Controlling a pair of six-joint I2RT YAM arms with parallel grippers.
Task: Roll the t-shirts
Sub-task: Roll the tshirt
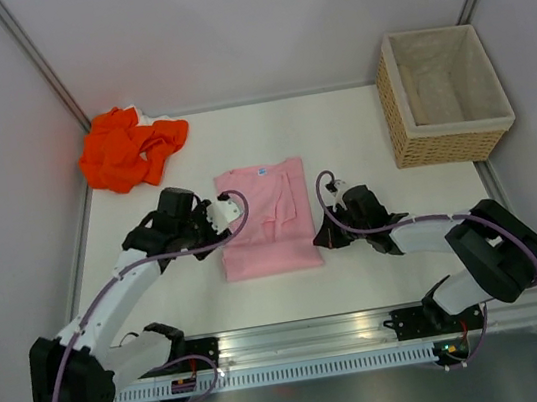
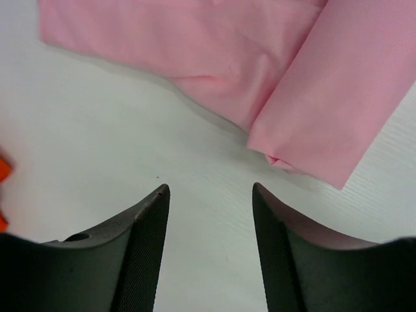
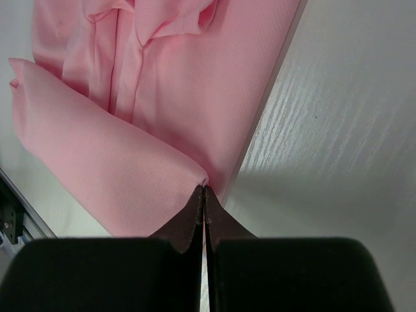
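The pink t-shirt (image 1: 267, 226) lies folded into a narrow rectangle in the middle of the white table (image 1: 360, 137), its near hem turned up into a short roll (image 3: 104, 169). My right gripper (image 3: 204, 188) is shut, its tips pinching the right corner of that roll, at the shirt's near right edge (image 1: 323, 238). My left gripper (image 2: 210, 188) hangs open over bare table, just off the roll's left end (image 2: 338, 97), with nothing between its fingers. It sits at the shirt's left side (image 1: 222, 211). The orange t-shirt (image 1: 129, 146) lies crumpled at the back left corner.
A wicker basket (image 1: 442, 147) with pale lining stands at the back right. Grey walls close the table on the left, back and right. A metal rail (image 1: 369, 333) with both arm bases runs along the near edge.
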